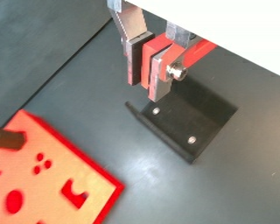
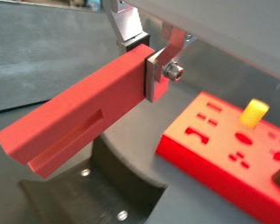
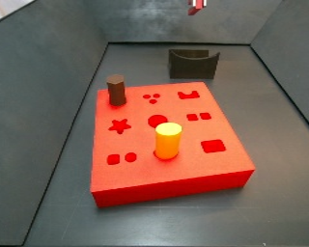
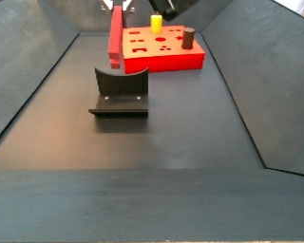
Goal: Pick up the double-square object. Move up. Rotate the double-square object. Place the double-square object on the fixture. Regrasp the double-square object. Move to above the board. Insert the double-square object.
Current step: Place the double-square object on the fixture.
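Two cylinders [image 3: 168, 141] occupy the board [image 3: 183, 174]; end effector [image 2: 157, 66] elsewhere.

The dark grey floor [image 4: 180, 123] carries the fixture [image 4: 119, 92] and, behind it, the red board [image 3: 164, 135]. The gripper [image 2: 157, 63] hangs above the fixture, off the floor, clamping the double-square object [image 2: 78, 114].

Robot lab test cell; dark walled bin [image 4: 41, 85], bolted fixture [image 4: 119, 92], red board [image 3: 183, 164]
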